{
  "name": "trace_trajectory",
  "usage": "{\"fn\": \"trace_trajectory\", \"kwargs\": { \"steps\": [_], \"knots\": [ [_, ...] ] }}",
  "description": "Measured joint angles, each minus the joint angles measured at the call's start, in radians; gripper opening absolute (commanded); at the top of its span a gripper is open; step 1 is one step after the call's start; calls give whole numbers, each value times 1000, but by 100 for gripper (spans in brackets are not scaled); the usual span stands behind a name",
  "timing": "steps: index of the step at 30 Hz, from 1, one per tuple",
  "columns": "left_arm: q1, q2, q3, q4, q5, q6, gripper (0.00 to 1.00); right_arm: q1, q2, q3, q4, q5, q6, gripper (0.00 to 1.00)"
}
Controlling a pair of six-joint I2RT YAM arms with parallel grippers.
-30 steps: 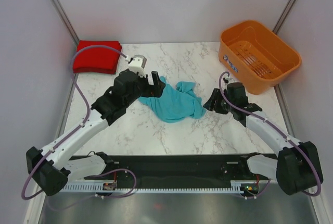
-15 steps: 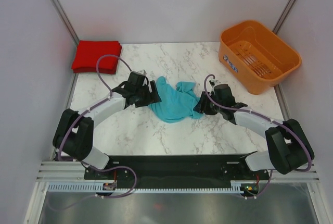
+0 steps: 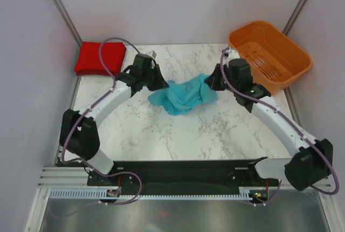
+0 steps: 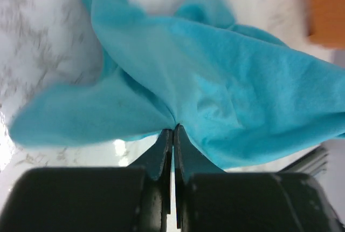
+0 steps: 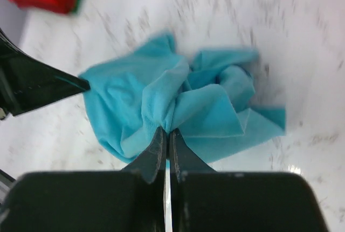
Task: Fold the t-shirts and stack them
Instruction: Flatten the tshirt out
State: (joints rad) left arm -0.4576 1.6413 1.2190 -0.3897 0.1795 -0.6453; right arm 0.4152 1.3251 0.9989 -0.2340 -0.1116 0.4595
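The left gripper [image 4: 173, 130] and right gripper [image 5: 166, 131] are closed on opposite edges of the teal t-shirt [image 3: 183, 94]; the bites seem thin, so pulling may free it.

Overhead; wrist close-ups on teal t-shirt [image 3: 183, 95]

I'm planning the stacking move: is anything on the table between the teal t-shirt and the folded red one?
Nothing loose. Only the left gripper, shut on the teal t-shirt, and its arm sit between it and the red t-shirt. The orange basket is on the other side.
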Motion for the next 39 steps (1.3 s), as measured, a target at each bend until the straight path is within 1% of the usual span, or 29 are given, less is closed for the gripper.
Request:
{"fn": "trace_trajectory", "kwargs": {
  "steps": [4, 6, 10, 13, 18, 21, 26, 30, 39],
  "knots": [
    [0, -149, 138, -29, -18, 10, 2, 0, -131, 212, -82, 34, -35, 0],
    [0, -257, 165, -32, -35, 13, 2, 0, -208, 261, -98, 40, -45, 0],
    [0, -437, 141, -39, -78, 18, 2, 0, -337, 251, -129, 43, -48, 0],
    [0, -509, 87, -59, -91, 25, 2, 2, -380, 206, -166, 42, -42, 0],
    [0, -522, 5, -129, -89, 43, 2, 2, -375, 158, -270, 41, -28, 0],
    [0, -522, -34, -157, -68, 45, 2, 4, -377, 154, -299, 41, -18, 0],
    [11, -493, -51, -163, -34, 58, 2, 5, -359, 153, -302, 55, -20, 0],
    [35, -444, -58, -165, 7, 66, 2, 5, -304, 153, -307, 66, -23, 0],
    [42, -441, -82, -182, 13, 82, 2, 5, -293, 134, -312, 66, -37, 1]
  ]
}}
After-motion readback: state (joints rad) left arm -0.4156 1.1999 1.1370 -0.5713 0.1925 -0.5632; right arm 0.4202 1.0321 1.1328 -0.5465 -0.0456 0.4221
